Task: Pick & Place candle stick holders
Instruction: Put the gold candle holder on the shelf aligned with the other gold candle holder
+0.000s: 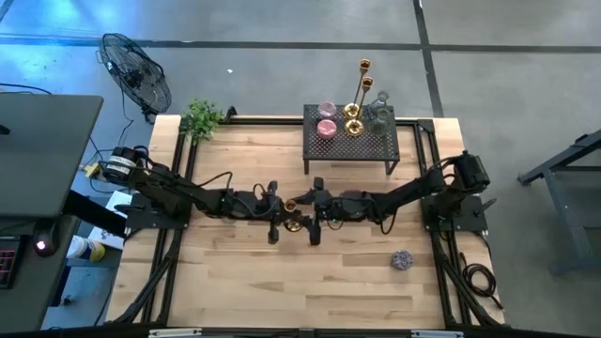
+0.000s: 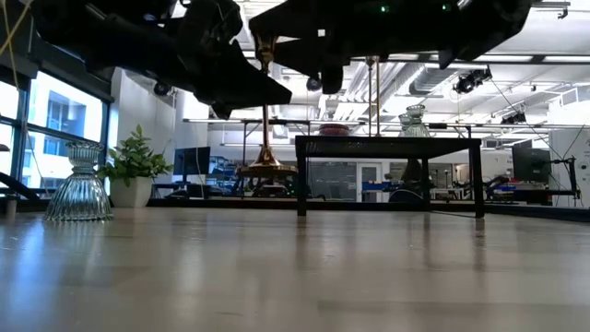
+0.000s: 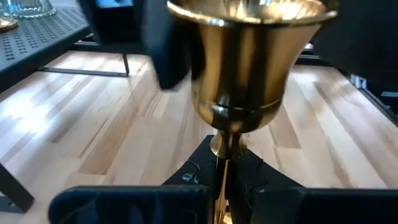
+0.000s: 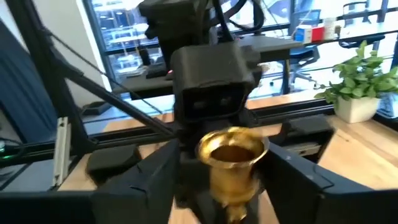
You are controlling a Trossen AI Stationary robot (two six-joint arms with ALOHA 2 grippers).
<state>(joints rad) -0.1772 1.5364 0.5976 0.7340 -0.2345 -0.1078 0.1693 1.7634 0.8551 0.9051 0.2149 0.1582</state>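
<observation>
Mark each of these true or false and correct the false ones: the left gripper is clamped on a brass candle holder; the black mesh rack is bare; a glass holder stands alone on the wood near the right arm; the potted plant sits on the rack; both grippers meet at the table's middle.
1. The left gripper is clamped on a brass candle holder. True: it grips the thin stem.
2. The black mesh rack is bare. False: pink glass cups, tall brass sticks and a clear glass holder are on it.
3. A small glass holder stands alone on the wood near the right arm. True.
4. The potted plant sits on the rack. False: it stands at the table's far left corner.
5. Both grippers meet at the table's middle. True: the right gripper faces the left one there.
</observation>
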